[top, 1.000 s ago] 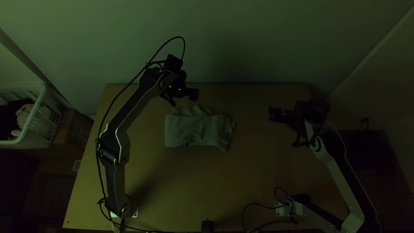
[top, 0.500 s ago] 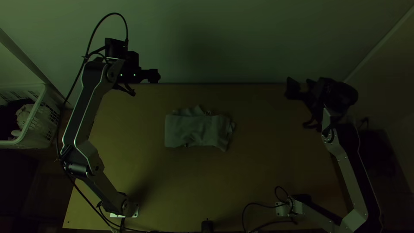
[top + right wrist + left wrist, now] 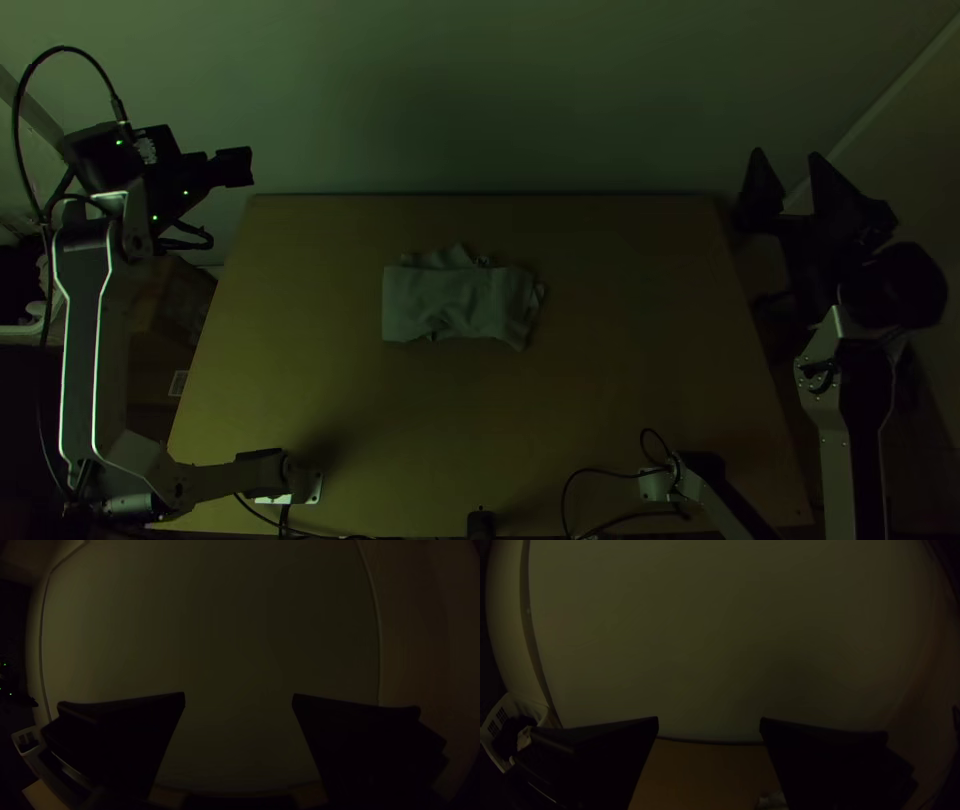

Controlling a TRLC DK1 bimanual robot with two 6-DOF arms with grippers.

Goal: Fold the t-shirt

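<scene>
From my remote station, I read the left claw (image 3: 235, 167) just outside the table's far left corner, its two flat fingers spread with a gap between them. I read the right claw (image 3: 788, 158) outside the far right corner, its fingers likewise spread, with nothing gripped. Relative to the left claw, the t-shirt (image 3: 455, 300) is located to the right and closer to the arm bases; relative to the right claw, it is located to the left and closer to the bases. Both claws are well apart from it. The t-shirt lies on the table (image 3: 600, 400) as a compact, folded, roughly rectangular bundle, with a flap projecting at the far edge and uneven layers at the right end. Through the gap of each claw, I view the pale wall (image 3: 480, 90). The white basket (image 3: 511, 701), with cloth (image 3: 524, 738) inside, is positioned left of the left claw and nearer the bases.
</scene>
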